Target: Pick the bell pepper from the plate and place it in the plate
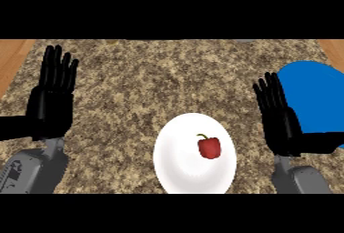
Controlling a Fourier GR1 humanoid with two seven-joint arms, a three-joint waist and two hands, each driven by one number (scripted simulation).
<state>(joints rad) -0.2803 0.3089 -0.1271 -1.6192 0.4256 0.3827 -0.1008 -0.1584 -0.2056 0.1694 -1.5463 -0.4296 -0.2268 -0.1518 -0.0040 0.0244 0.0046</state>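
Head view: red bell pepper [209, 147] sits right of centre on the white plate [176, 168], stem up. Blue plate [316, 95] is off to the right on the granite counter [168, 77]. Left hand [52, 98] and right hand [279, 116] both rest with fingers straight, pointing up, holding nothing.

A small glossy red bell pepper [209, 147] with a dark stem is seen lying on a round white plate [176, 161], left of the right hand [279, 120]. A round blue plate [316, 93] is partly hidden behind that hand.
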